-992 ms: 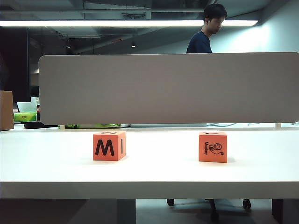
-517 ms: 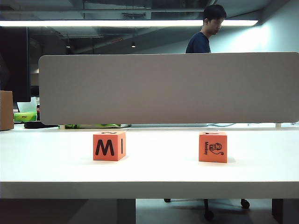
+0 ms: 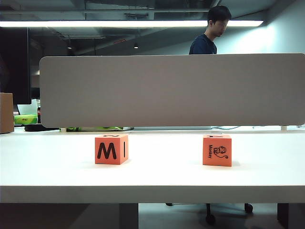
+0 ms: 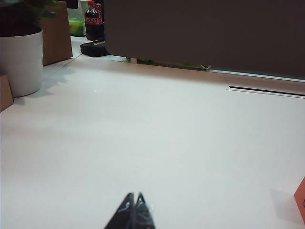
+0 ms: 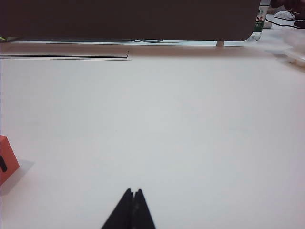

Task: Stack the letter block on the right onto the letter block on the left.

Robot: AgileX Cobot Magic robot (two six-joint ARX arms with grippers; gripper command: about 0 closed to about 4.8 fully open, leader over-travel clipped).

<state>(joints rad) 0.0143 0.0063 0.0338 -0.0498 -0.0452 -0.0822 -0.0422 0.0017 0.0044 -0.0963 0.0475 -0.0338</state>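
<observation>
Orange M block (image 3: pixel 111 149) and Monkey block (image 3: pixel 217 150) sit apart on the white table (image 3: pixel 157 179) mid-frame; only wrist views show left gripper (image 4: pixel 133 210) and right gripper (image 5: pixel 132 207), both clenched, empty.

Orange M block (image 3: pixel 111 149) left, Monkey block (image 3: pixel 217 150) right, apart

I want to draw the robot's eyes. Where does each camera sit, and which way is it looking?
Exterior view: low at the table's front edge, facing the orange M cube, the orange Monkey cube and the grey divider panel; no robot parts show.
Left wrist view: low over the white table, facing the panel; the shut left pincer shows.
Right wrist view: likewise; the shut right pincer shows.
Shared: table and panel; an orange cube corner at each wrist view's edge.
</observation>
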